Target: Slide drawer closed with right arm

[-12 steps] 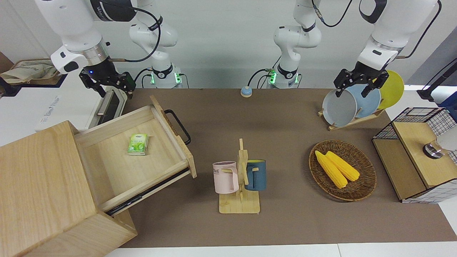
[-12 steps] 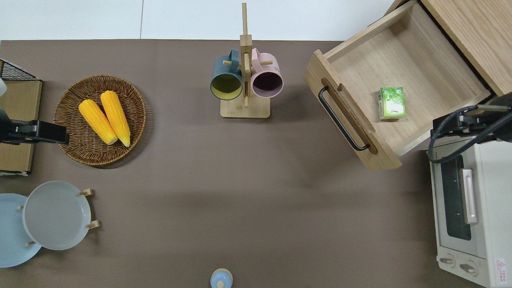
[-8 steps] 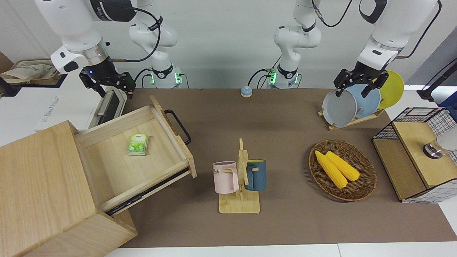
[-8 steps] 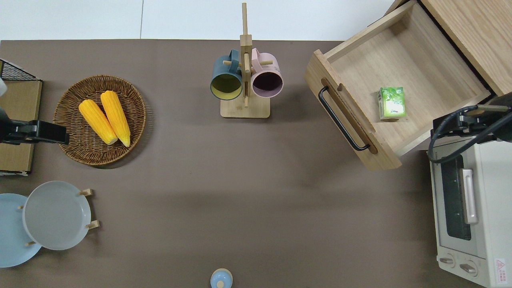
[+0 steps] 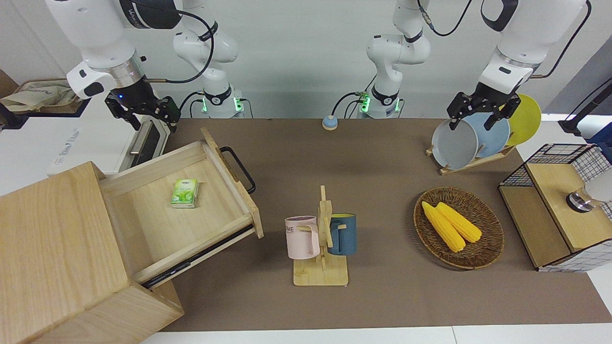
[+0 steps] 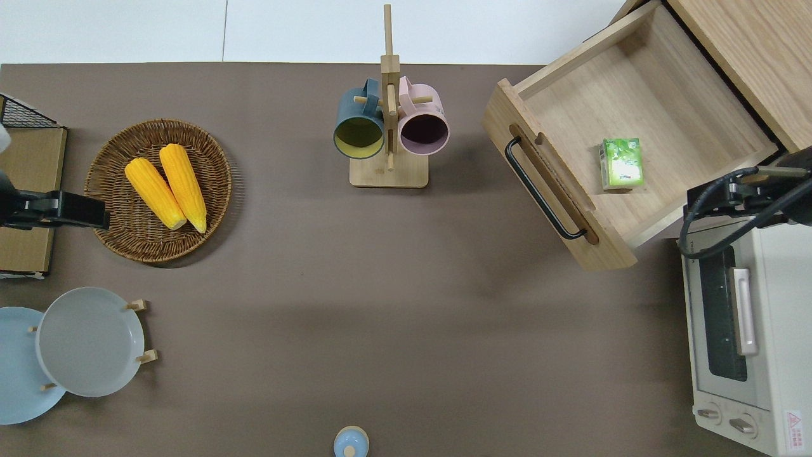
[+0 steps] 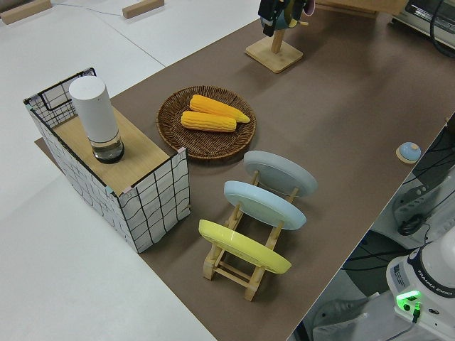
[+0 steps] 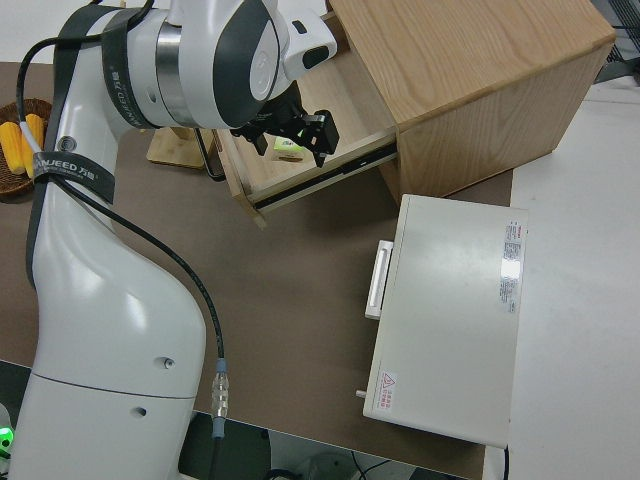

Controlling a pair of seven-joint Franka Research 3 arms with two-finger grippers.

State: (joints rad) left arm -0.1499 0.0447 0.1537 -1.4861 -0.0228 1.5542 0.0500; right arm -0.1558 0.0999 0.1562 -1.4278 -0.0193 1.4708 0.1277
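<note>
Drawer (image 5: 191,200) stands open, close to right fingers (image 5: 132,121).

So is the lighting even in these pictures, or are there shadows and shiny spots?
Mostly soft and even. Overhead view: a faint broad shadow band crosses the mat, and the drawer casts a soft one beside its front. Front view: the mug rack throws only a weak shadow. Right side view: the oven top looks evenly lit.
</note>
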